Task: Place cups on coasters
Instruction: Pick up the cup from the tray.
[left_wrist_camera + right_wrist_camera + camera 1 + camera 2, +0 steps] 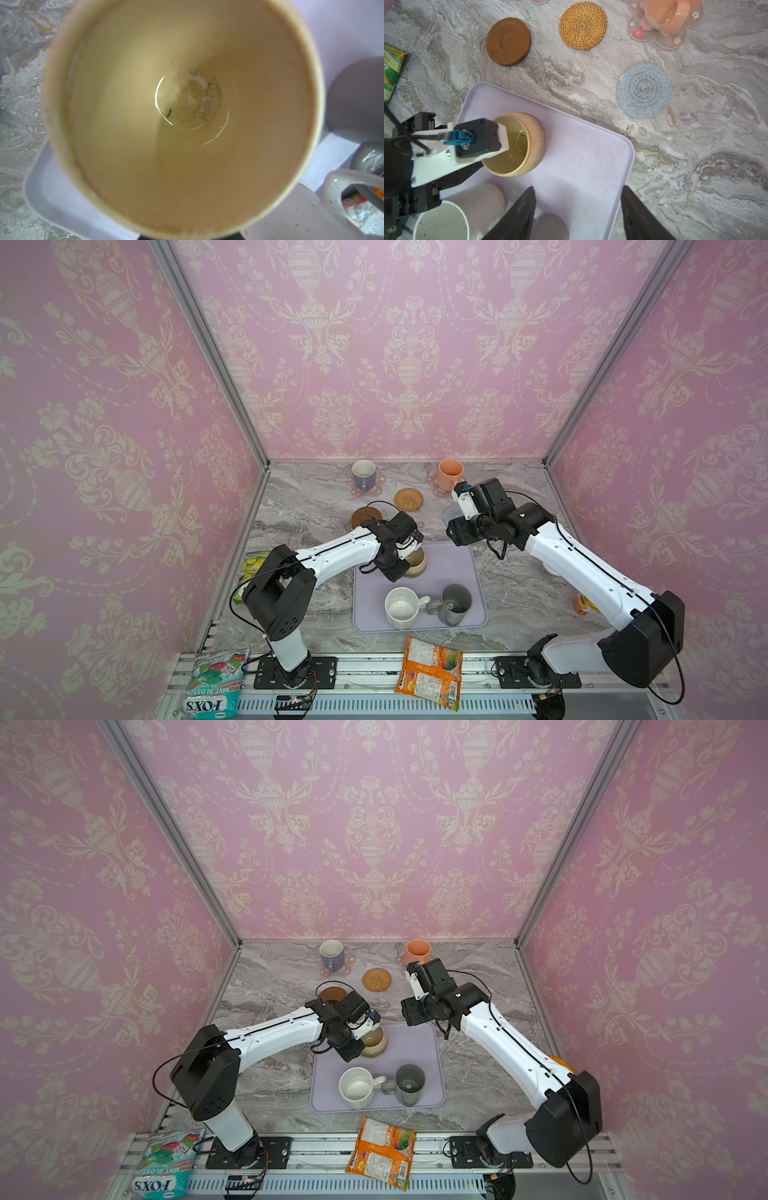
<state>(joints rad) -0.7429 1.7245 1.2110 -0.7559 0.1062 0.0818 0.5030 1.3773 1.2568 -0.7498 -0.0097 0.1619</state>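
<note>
1. Rounded beige ceramic mug (531,143): upright on the large lavender rectangular tray (581,158), in the tray's far corner on the left arm's side. The left wrist view shows gritty residue at its bottom.
2. Left end effector (408,561): at the beige mug's rim. One dark finger (469,172) reaches the mug's outer wall and the camera mount hides the other. Whether it is clamped on the mug cannot be told.
3. Right end effector (578,188): fingers well apart with nothing between them, hanging above the tray's far right corner.
4. Speckled white mug (401,608) and dark grey mug (455,605): upright side by side at the tray's near edge, handles turned toward each other.
5. Lavender mug with white inside (364,475): standing on a pink flower-shaped coaster (376,490) at the far side of the grey marbled desk (307,506).
6. Peach-orange mug (450,473): standing on a second pink flower-shaped coaster (675,42), far right.
7. Woven rattan disc (409,499), dark brown wooden disc (508,41) and grey-blue disc (644,90): each lying by itself on the desk, between the far mugs and the tray.
8. Orange snack packet (430,672): at the desk's front edge.
</note>
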